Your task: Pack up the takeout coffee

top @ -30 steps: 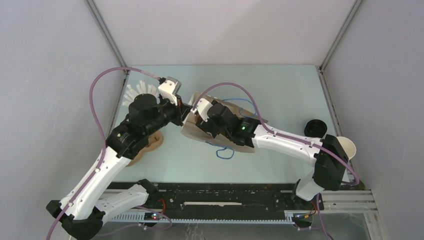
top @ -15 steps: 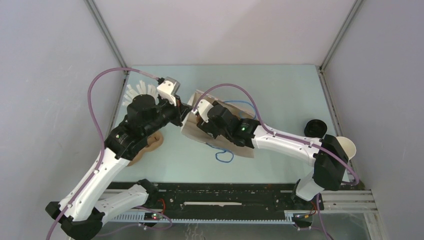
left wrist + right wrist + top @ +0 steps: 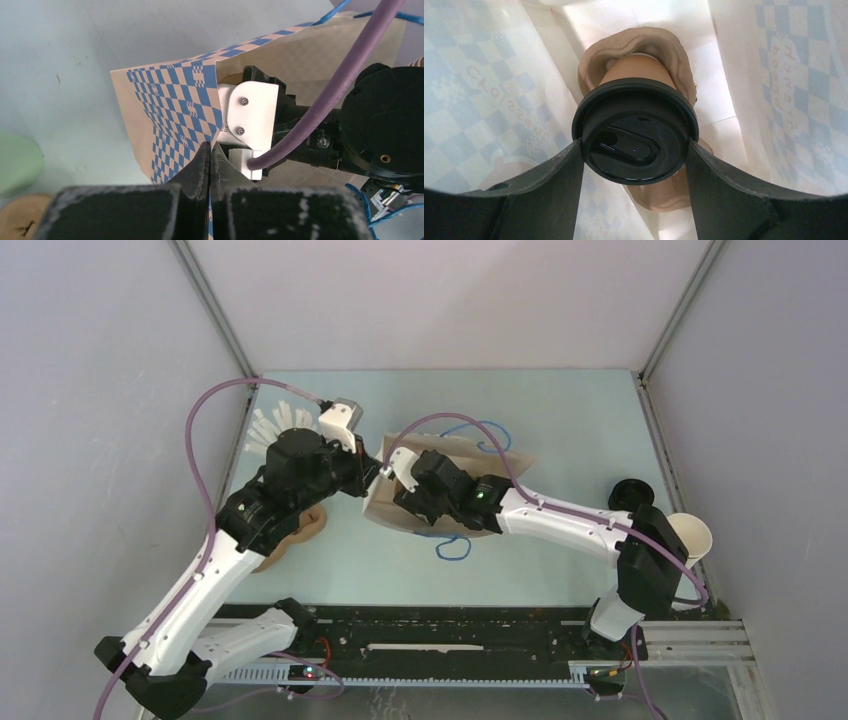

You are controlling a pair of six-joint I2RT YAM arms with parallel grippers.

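Note:
The takeout coffee (image 3: 636, 70), a tan-brown cup with a round black lid (image 3: 624, 117), sits in a brown pulp holder (image 3: 666, 47) inside the checkered paper bag (image 3: 479, 95). My right gripper (image 3: 634, 150) is inside the bag, its fingers (image 3: 559, 175) pressed on both sides of the lid. In the top view the bag (image 3: 470, 475) stands mid-table with the right wrist (image 3: 432, 480) in its mouth; the cup is hidden there. My left gripper (image 3: 210, 150) is shut on the bag's rim (image 3: 172, 107), and it also shows in the top view (image 3: 374, 472).
A loose black lid (image 3: 628, 494) and a stack of paper cups (image 3: 690, 537) stand at the right edge. A pale green cup of white sticks (image 3: 272, 427) is at the back left. Tan paper ware (image 3: 300, 528) lies under the left arm. A blue handle loop (image 3: 450, 547) lies in front of the bag.
The bag has turned and its mouth stands more upright. My right gripper has gone further into it. My left gripper has kept hold of the rim.

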